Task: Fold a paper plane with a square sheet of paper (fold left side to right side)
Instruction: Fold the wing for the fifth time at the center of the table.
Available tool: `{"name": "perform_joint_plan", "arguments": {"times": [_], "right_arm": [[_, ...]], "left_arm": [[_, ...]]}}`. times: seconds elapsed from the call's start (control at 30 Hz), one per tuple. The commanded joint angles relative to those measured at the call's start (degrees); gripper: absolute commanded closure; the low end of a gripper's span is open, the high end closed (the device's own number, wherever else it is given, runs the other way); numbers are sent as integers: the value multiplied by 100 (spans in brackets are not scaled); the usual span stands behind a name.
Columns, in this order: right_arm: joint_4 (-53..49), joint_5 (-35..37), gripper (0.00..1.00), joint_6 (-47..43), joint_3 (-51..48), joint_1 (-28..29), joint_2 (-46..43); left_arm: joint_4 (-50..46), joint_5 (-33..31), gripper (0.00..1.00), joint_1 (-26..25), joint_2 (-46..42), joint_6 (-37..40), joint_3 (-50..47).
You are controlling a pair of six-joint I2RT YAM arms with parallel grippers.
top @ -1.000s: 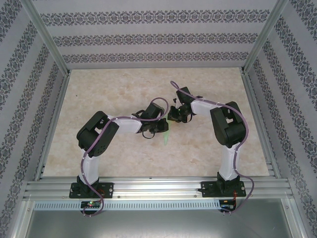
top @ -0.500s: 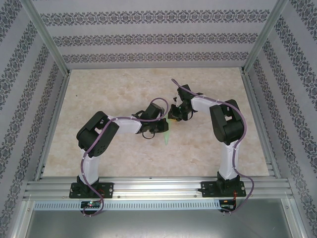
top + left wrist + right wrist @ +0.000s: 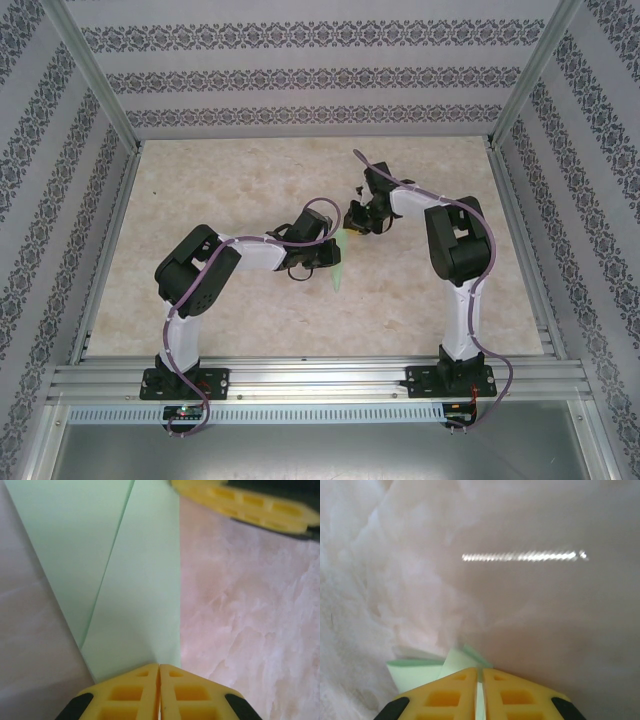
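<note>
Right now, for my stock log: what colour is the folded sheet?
The sheet is plain pale mint green, clearest from the left wrist.

My right gripper has pulled away from my left gripper. It slid toward the far side of the table and a touch to the right. A second ago the two were crowded together; now there is a clear gap between them. As it moved off, more of the folded green paper came uncovered, and the short sliver has become a longer pale strip reaching up to my right fingertips.
</note>
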Motion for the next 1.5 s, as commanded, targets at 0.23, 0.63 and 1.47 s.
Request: {"name": "perform_joint_plan", "arguments": {"times": [0.23,0.63,1.47], "right_arm": [[105,527,87,-109,489,-201,243],[1228,-289,87,340,-2076,-129,-2014],[3271,-303,87,1890,-4635,1515,-3152]], "left_arm": [[-1112,-178,89,-135,470,37,-444],[-841,9,89,-144,288,-115,-534],[-599,338,89,-144,-3,-286,-488]]}}
